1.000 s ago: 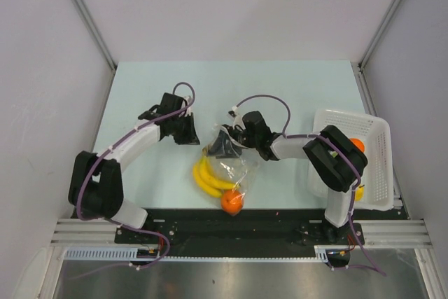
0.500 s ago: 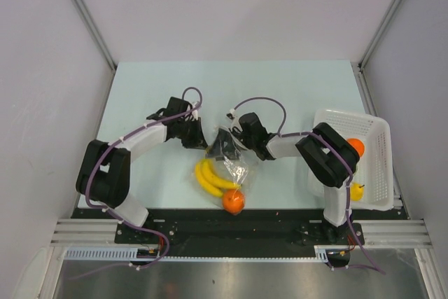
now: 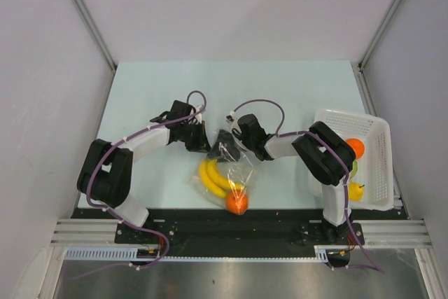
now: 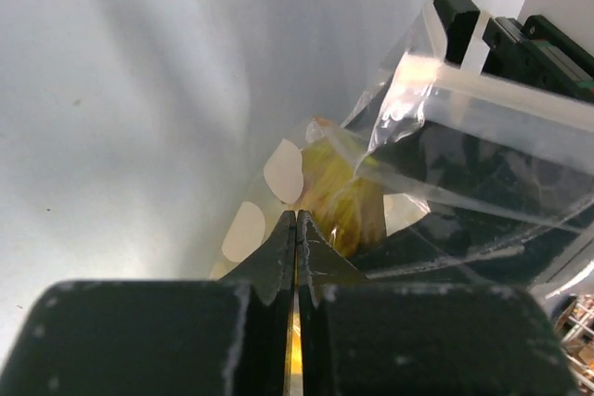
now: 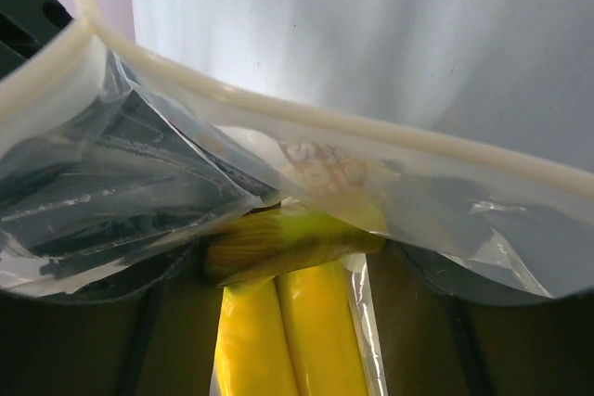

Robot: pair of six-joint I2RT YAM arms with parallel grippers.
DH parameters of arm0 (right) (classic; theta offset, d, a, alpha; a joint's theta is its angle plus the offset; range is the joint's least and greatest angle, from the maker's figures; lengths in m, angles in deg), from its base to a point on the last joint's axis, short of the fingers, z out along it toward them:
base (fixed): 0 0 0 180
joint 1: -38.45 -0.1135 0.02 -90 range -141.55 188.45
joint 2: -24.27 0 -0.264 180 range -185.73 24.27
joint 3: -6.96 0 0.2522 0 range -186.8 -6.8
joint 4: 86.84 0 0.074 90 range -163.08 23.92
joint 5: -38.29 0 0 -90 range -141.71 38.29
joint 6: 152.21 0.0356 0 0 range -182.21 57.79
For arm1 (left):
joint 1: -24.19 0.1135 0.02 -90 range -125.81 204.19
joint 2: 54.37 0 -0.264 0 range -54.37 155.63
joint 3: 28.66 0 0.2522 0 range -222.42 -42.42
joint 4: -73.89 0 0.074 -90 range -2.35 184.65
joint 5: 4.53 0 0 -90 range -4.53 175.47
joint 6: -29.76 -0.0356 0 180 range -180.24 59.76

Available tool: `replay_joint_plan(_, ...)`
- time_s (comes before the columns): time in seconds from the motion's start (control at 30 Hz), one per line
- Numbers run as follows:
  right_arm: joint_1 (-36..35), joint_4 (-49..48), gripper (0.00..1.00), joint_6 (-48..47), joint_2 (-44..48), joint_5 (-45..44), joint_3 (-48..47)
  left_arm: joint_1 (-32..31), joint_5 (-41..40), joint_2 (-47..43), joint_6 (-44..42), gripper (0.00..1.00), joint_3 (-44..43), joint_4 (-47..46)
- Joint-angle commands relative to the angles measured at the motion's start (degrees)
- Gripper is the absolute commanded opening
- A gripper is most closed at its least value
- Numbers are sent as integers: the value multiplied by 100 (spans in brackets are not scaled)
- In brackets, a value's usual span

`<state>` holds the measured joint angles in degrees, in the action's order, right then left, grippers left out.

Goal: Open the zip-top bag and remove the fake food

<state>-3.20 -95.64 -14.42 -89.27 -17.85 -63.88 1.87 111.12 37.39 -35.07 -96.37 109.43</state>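
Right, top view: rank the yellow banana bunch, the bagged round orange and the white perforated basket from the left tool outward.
1. Yellow banana bunch, just near-side of the left tool.
2. Bagged round orange, near table edge.
3. White perforated basket, far right.

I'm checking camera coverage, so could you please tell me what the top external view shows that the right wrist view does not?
Only top external: the white basket, the fruit in it, and the orange nearest the arm bases. Only right wrist: the zip strip close up and a greenish stem. Both: the zip-top bag and the yellow bananas.
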Motion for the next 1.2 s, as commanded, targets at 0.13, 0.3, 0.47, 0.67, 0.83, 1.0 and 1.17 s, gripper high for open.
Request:
replay_joint_plan(0.13,104,261,18,213,305,-118,-225,185,19,-1001,-530,33,-106,405)
replay_joint_plan(0.3,113,463,5,406,673,-38,-233,194,431,-1380,-1039,67,-116,661)
replay_joint_plan(0.47,174,780,0,407,1096,102,-207,202,661,-1828,-1321,75,183,810)
replay_joint_plan(0.67,306,1253,0,267,1685,77,-101,369,967,-2293,-1085,74,508,723)
replay_joint_plan(0.83,280,1887,0,-6,2247,-301,-189,378,1548,-2707,-610,74,325,109)
replay_joint_plan(1.0,236,2116,0,-85,2546,-652,-216,369,1110,-2849,-4,80,-194,54)
replay_joint_plan(1.17,8,2721,0,-323,2740,-1118,-426,343,784,-2541,812,78,-581,354)
